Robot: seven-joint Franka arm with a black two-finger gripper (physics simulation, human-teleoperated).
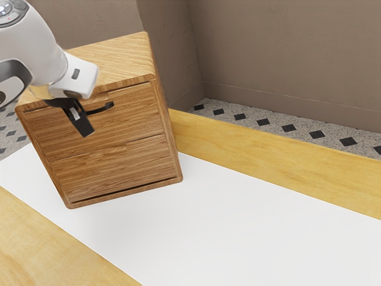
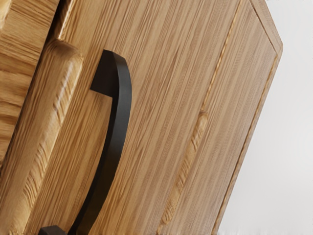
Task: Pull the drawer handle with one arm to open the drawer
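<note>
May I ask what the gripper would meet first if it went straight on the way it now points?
Most likely the black handle, directly ahead of the gripper in the wrist view, with the upper drawer front just behind; depth is unclear.

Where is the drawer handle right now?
The black handle is on the top drawer of the wooden cabinet, in the exterior view's upper left, with the claw right at it.
</note>
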